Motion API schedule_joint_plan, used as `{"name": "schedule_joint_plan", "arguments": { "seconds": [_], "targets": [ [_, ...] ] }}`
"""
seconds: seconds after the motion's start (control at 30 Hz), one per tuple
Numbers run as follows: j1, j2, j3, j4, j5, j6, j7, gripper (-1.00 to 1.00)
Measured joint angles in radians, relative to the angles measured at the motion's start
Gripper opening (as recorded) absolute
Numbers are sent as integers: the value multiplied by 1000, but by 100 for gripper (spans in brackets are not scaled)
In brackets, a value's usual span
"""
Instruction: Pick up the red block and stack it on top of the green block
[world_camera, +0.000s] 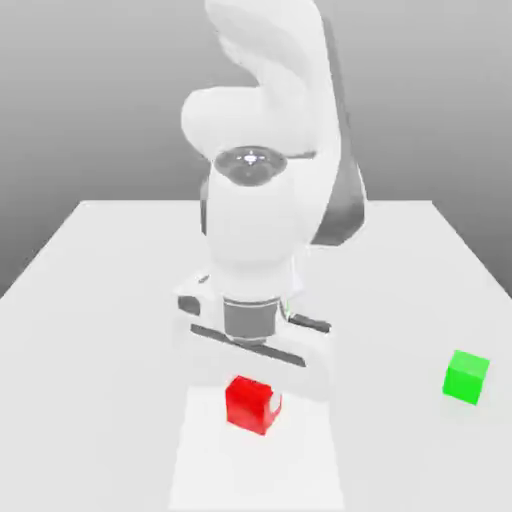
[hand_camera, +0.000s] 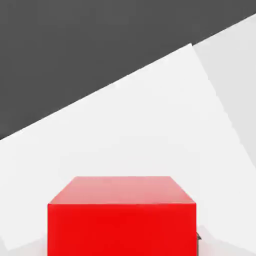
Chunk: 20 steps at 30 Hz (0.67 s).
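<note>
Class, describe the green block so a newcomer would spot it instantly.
Start at the white robot arm over the pale table. Toward the exterior view's right edge sits a small cube, the green block. Its bright green sets it apart from the red block beneath the hand.

My robot's arm (world_camera: 255, 220) is glossy white with rounded, bulging segments, dark grey side panels, a shiny grey cap, a grey wrist collar and black slots along its broad white hand (world_camera: 250, 350).
</note>
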Motion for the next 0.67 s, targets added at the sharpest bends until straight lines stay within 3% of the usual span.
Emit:
{"name": "schedule_joint_plan", "arguments": {
  "seconds": [0.33, 0.4, 0.57, 0.6, 0.67],
  "targets": [
    [437, -61, 206, 16, 9, -77, 409, -100],
    [534, -28, 183, 20, -22, -49, 459, -100],
    [505, 110, 107, 28, -131, 74, 546, -100],
    [512, 131, 97, 28, -147, 93, 558, 100],
    [512, 131, 97, 28, -147, 93, 558, 100]
  ]
}}
